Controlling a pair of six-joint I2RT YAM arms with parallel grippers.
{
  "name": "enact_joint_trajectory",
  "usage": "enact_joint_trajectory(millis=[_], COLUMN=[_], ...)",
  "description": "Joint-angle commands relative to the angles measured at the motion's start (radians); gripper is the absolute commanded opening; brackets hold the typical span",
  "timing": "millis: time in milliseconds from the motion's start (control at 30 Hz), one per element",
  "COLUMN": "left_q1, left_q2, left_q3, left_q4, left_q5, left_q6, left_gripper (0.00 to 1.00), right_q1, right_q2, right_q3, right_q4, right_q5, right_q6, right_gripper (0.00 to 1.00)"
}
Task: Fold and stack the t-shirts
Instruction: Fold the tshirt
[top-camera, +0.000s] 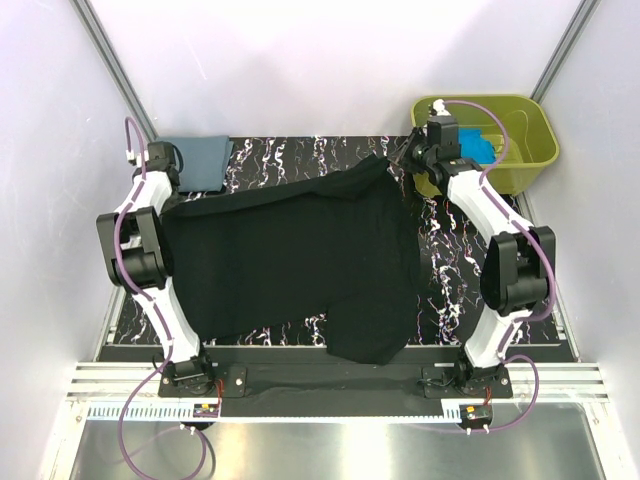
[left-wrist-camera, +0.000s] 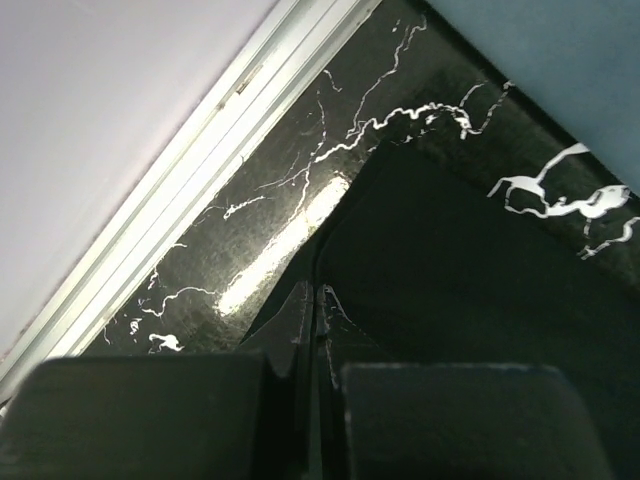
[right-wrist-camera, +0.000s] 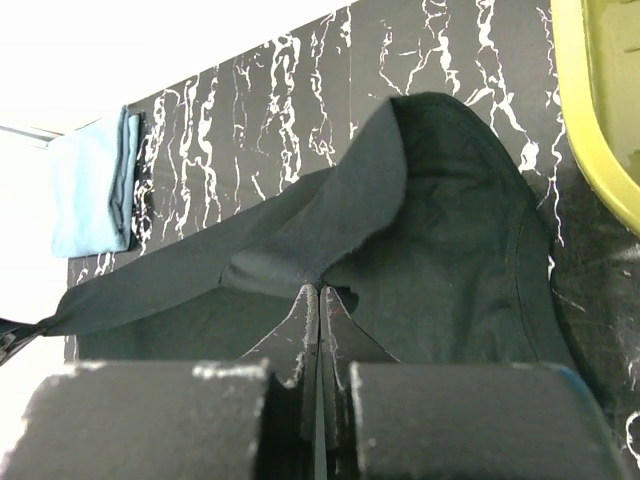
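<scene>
Left hand (left-wrist-camera: 318, 305) is pinched shut on the far-left edge of the black t-shirt (top-camera: 300, 260). Right hand (right-wrist-camera: 318, 300) is likewise closed on the far-right edge, beside the olive tub (top-camera: 538, 150). Cloth between them runs taut, probably to spread the shirt flat over the table (top-camera: 300, 155) before folding. Shirt body lies mid-table, and one near flap drapes over the front edge. Grey-blue shirt (top-camera: 200, 160) sits folded at far left, apart, likely the base of the stack. Turquoise shirt (top-camera: 485, 145) lies in the tub. Fold not yet begun, by my reading.
</scene>
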Motion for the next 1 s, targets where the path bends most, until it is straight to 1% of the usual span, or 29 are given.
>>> enact_joint_trajectory(millis=[0, 200, 333, 633, 967], left_q1=[0.018, 0.024, 0.027, 0.029, 0.036], left_q2=[0.029, 0.061, 0.064, 0.058, -0.003], left_q3=[0.053, 0.054, 0.041, 0.027, -0.056], left_q4=[-0.040, -0.057, -0.071, -0.111, -0.129], left_q5=[0.024, 0.038, 0.036, 0.042, 0.047], left_q6=[-0.010, -0.002, -0.005, -0.001, -0.027], left_gripper=[0.00, 0.00, 0.00, 0.00, 0.00], right_q1=[0.000, -0.001, 0.000, 0.002, 0.001], right_q2=[-0.083, -0.149, -0.172, -0.111, -0.074], right_q3=[-0.014, -0.110, -0.146, -0.154, -0.149], right_q4=[-0.046, -0.054, -0.057, -0.060, -0.066], right_q5=[0.010, -0.004, 0.012, 0.019, 0.044], right_q6=[-0.011, 0.023, 0.015, -0.018, -0.038], right_gripper=[0.00, 0.00, 0.00, 0.00, 0.00])
